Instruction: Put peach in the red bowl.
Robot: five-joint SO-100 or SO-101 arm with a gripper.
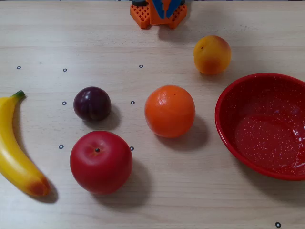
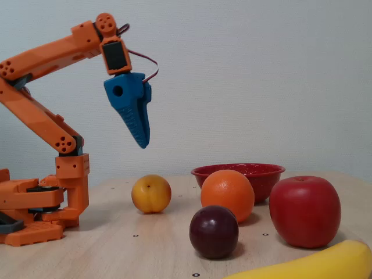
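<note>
The peach [image 1: 212,55] is a small yellow-orange fruit with a red blush, lying at the upper right of the top-down fixed view. The red bowl [image 1: 219,114] stands empty just below it to the right, with white speckles inside. In the side fixed view the peach [image 2: 151,193] rests on the table left of the red bowl [image 2: 267,174]. My blue gripper [image 2: 143,143] hangs well above the peach and slightly to its left, pointing straight down. Its fingers are shut with nothing between them.
An orange [image 1: 170,110] sits mid-table, with a dark plum [image 1: 92,103] to its left and a big red apple [image 1: 101,161] below the plum. A banana [image 1: 14,152] lies along the left edge. The arm's orange base [image 1: 140,13] stands at the top edge.
</note>
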